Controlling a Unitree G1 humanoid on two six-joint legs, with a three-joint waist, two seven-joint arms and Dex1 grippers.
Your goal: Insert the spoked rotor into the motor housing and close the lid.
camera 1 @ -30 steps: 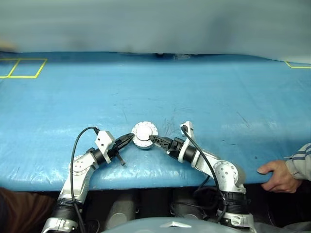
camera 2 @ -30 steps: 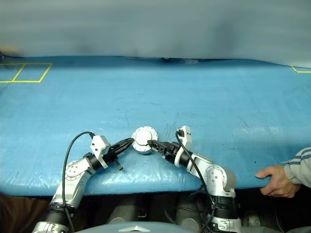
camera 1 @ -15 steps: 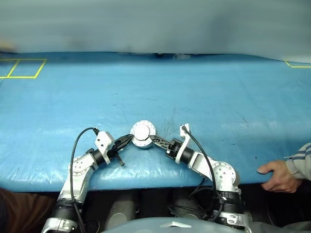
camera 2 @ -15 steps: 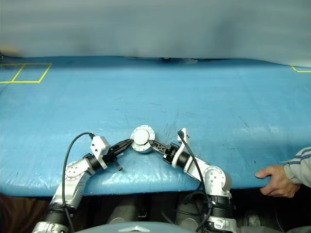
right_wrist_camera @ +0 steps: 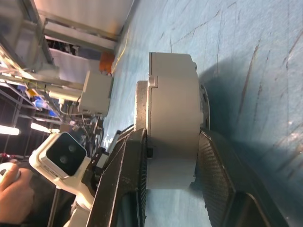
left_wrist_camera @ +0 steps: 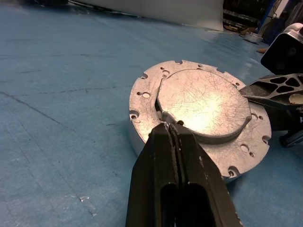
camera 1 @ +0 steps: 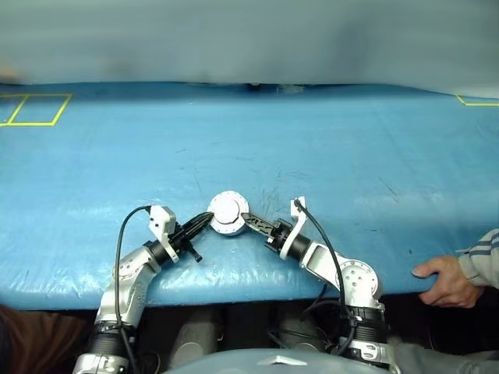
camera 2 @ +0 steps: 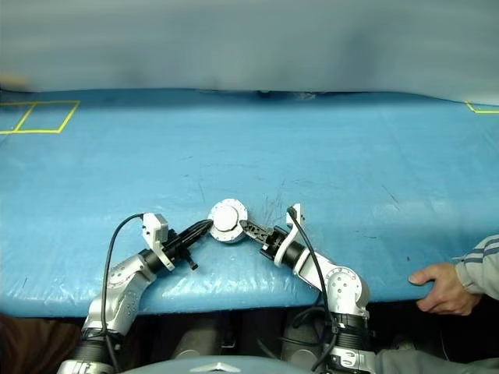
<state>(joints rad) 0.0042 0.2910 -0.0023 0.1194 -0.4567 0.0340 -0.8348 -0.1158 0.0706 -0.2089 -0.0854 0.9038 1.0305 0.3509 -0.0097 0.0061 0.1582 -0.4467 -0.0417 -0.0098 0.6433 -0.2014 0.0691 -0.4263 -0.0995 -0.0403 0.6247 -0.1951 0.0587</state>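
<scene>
The left gripper [left_wrist_camera: 171, 130] has its two black fingers [left_wrist_camera: 156, 156] pressed together, nothing between them; their joined tip touches the near edge of the lid [left_wrist_camera: 203, 106], at a small metal tab where the lid meets the housing [left_wrist_camera: 142, 123]; the lid lies flat on the housing with its plain grey, scratched face up, so the housing is closed and its inside is hidden; a ring of small holes and notches runs round the housing's rim outside the lid.

The right gripper [right_wrist_camera: 173, 158] stands narrowed round the housing [right_wrist_camera: 173, 118]; in the right wrist view its two fingers [right_wrist_camera: 215, 165] sit against the housing's opposite faces, one on the lid side and one on the underside, gripping it edge-on; in the left wrist view one of these fingers [left_wrist_camera: 277, 90] lies on the housing's rim on the side opposite the left fingertips.

From the head, the housing [camera 1: 228, 213] sits between the two grippers, the left gripper [camera 1: 207, 219] meeting it from one side and the right gripper [camera 1: 245, 217] from the other; it rests on a blue table [camera 1: 327, 148] near its front edge; yellow tape lines [camera 1: 35, 109] lie far off beyond the left arm; a person's hand [camera 1: 444, 282] rests on the table's front edge, well apart from the right arm.
</scene>
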